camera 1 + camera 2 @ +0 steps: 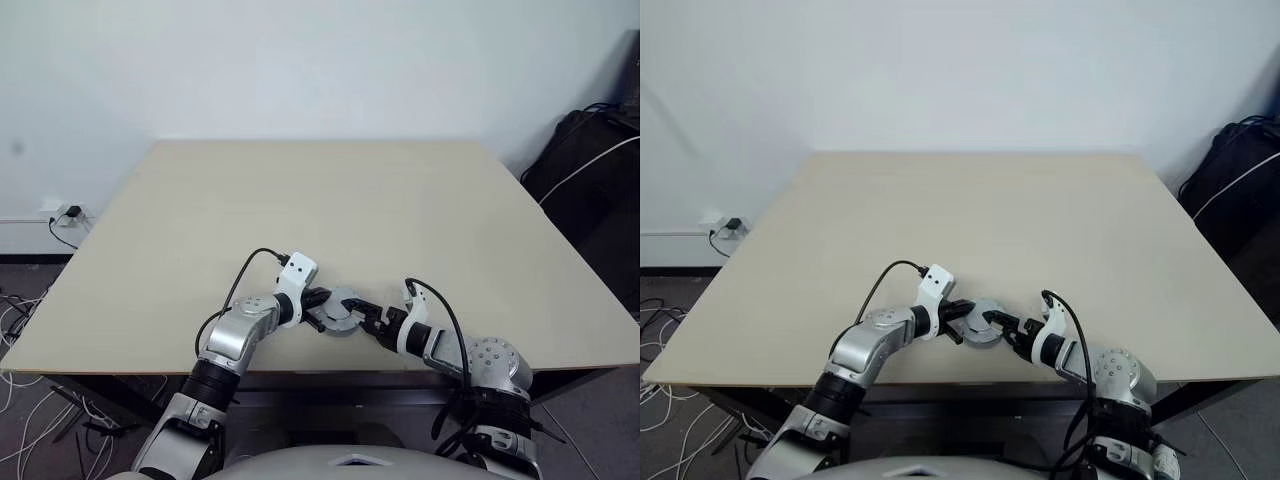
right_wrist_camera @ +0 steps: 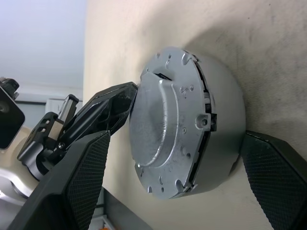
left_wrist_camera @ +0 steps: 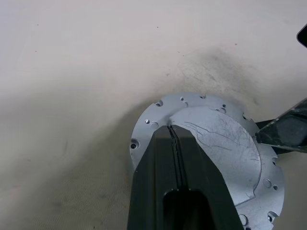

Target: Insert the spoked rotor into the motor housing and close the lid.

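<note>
The motor housing (image 2: 218, 120) sits on the tan bench (image 1: 330, 210), near the front edge, between the two hands. The lid (image 3: 225, 143) lies on top of it, smooth side up with the raised round part showing. The left hand (image 3: 173, 136) is pinched tight, holds nothing, and its fingertips press down on the lid. The right hand (image 2: 180, 184) is wide open with one finger over the top of the housing and the other low beside it.

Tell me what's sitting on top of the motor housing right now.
The lid covers the motor housing, smooth face up, with the shut left gripper resting on it. Whatever is inside is hidden.
</note>
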